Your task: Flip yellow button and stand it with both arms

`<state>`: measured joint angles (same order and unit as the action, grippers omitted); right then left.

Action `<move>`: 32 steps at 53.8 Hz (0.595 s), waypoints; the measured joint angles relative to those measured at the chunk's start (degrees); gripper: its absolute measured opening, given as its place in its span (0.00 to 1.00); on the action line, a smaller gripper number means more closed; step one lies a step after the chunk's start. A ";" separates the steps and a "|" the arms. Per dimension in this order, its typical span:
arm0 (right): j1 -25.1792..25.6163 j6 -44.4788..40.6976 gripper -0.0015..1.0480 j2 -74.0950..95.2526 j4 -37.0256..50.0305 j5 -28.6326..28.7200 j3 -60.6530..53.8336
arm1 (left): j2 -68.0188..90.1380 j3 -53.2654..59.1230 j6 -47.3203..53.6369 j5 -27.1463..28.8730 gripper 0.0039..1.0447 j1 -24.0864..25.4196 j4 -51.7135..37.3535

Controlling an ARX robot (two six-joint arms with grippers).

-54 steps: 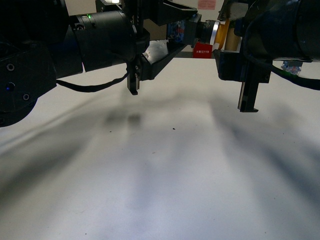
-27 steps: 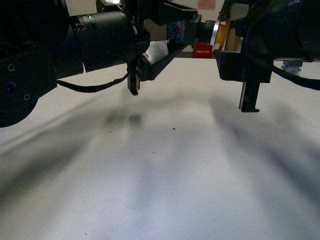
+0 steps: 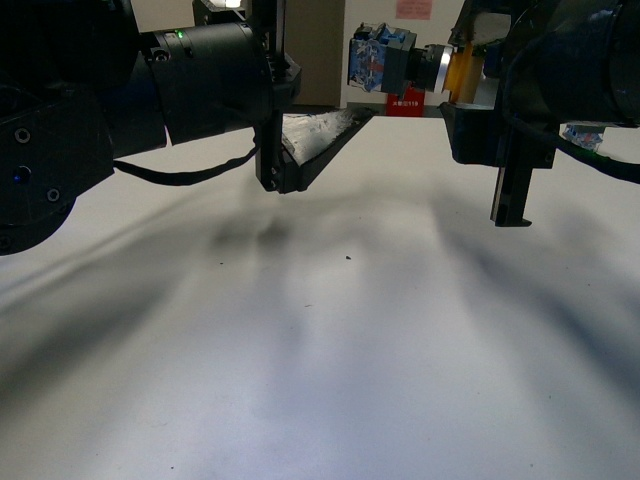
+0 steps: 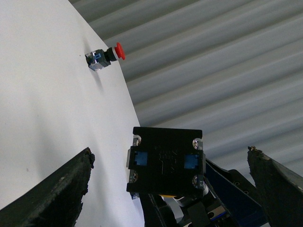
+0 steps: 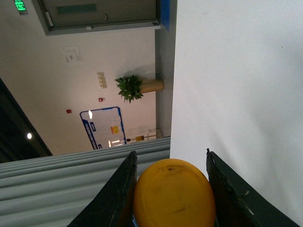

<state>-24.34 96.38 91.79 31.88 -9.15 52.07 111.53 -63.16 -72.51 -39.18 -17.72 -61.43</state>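
The task looks about half done: the right gripper (image 5: 169, 161) grips the yellow button (image 3: 408, 62) by its cap, sideways in the air above the white table (image 3: 320, 330), while the left gripper (image 4: 169, 152) gapes wide facing its base, and the button is not yet stood up.

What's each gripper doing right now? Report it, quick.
Left gripper: open, fingers apart on either side of the button, not touching it.
Right gripper: closed on the button, at its yellow cap.
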 joint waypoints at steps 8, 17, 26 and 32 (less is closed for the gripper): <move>0.31 -0.42 0.35 0.00 0.00 0.00 -0.35 | 0.00 0.00 0.00 0.00 0.94 0.00 0.00; 0.59 -0.66 0.35 -0.02 0.11 0.13 -0.83 | 0.00 0.00 0.00 0.00 0.94 0.00 0.00; 0.70 -0.74 0.35 -0.13 0.11 0.17 -1.25 | 0.00 0.00 0.00 0.00 0.94 0.00 0.00; 0.74 -1.03 0.35 -0.20 0.11 0.17 -1.38 | 0.00 0.00 0.00 0.00 0.94 0.00 0.00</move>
<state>-23.59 95.35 91.59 31.99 -8.97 50.70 111.53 -63.16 -72.51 -39.18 -17.72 -61.43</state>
